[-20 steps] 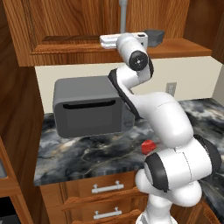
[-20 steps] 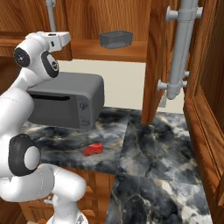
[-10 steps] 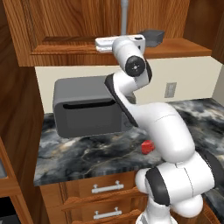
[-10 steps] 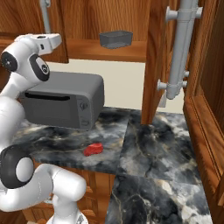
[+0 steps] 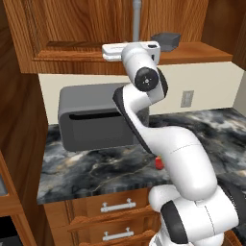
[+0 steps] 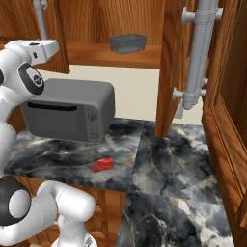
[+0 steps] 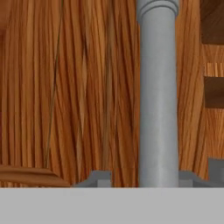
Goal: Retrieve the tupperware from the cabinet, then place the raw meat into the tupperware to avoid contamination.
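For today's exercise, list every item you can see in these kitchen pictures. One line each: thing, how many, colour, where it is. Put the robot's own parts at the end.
tupperware: one, grey, on the shelf of the open upper cabinet.
raw meat: one, bright red, on the counter in front of the microwave.
cabinet: one, reddish-brown wood, on the wall above the counter, its doors open.
cabinet handle: two, silver bars, upright on the cabinet doors.
microwave: one, dark grey, on the counter against the wall.
counter: one, dark marbled stone, over the drawers.
drawers: two in view, brown with silver handles, below the counter.
wall outlet: one, pale, right of the microwave.
arm: one, white with dark joints.
tool: one, dark tips either side of a handle.
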### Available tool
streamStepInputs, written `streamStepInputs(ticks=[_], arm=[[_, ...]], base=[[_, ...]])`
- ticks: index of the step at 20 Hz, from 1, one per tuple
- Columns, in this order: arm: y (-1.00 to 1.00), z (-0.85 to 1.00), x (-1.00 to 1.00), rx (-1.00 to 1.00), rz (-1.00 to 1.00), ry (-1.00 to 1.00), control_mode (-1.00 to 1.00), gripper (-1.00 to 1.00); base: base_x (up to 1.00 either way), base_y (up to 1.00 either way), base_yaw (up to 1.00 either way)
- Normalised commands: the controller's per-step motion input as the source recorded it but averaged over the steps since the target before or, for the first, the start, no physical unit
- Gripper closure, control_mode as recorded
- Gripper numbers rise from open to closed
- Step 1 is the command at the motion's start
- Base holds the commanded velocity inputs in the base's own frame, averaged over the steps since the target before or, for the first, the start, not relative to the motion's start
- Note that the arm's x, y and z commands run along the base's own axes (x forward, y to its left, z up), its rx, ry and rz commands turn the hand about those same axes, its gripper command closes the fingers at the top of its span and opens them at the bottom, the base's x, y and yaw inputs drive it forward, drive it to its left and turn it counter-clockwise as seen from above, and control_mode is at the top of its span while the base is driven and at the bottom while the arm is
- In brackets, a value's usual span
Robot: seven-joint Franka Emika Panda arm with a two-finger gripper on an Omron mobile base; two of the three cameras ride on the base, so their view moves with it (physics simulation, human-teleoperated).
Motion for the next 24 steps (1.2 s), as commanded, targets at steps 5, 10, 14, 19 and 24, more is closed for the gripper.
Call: streamStepInputs(ticks=[5,10,14,19,24], arm=[[1.00,0.00,-0.54,0.00,-0.03,0.01,-1.00,1.00],[1.00,0.00,-0.53,0.00,-0.02,0.03,-1.00,1.00],[1.00,0.00,-0.56,0.00,-0.02,0.03,-1.00,1.00],[1.00,-0.04,-0.53,0.00,-0.02,0.04,-1.00,1.00],[1.00,-0.12,-0.49,0.00,-0.01,0.06,-1.00,1.00]], base=[[0.00,0.00,0.00],[0.00,0.00,0.00],[0.00,0.00,0.00],[0.00,0.00,0.00],[0.00,0.00,0.00]])
